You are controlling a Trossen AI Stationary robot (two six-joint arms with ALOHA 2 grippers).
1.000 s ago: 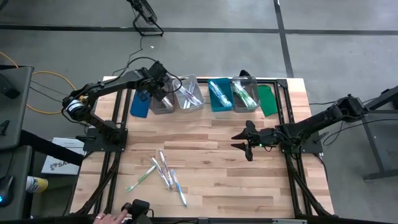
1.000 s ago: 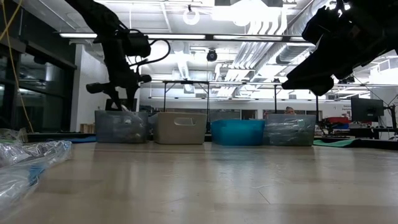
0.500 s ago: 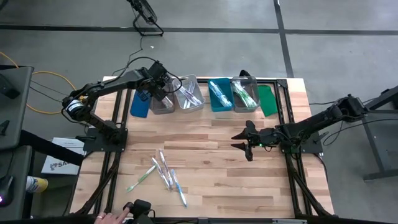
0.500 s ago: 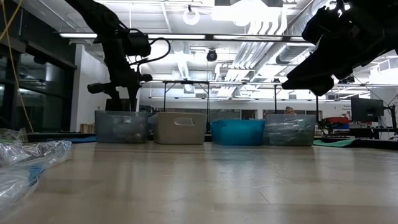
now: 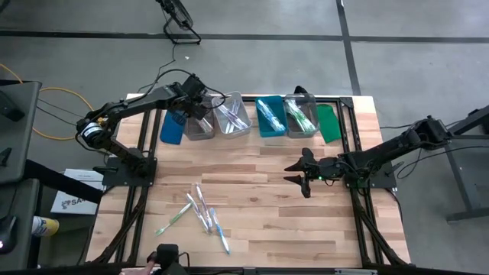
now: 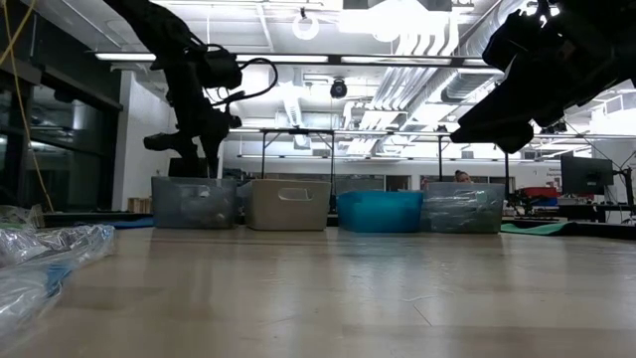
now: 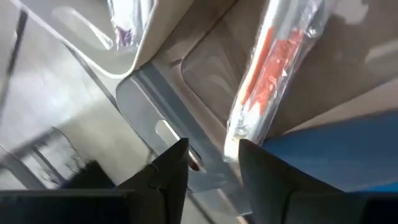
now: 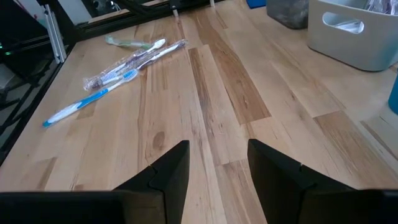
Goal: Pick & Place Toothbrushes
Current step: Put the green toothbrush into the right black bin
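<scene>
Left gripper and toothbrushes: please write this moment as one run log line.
left gripper: open, over grey bin | wrapped toothbrush: lying in that bin | right gripper: open, waiting above table | loose toothbrushes: on table

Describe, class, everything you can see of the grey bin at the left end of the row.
The grey bin is a rectangular tub of translucent smoky plastic, upright on the wooden table at its far edge. A blue lid lies on its left, the pale bin on its right. Inside lies a wrapped toothbrush with orange in it. The left gripper hangs open over the bin.
</scene>
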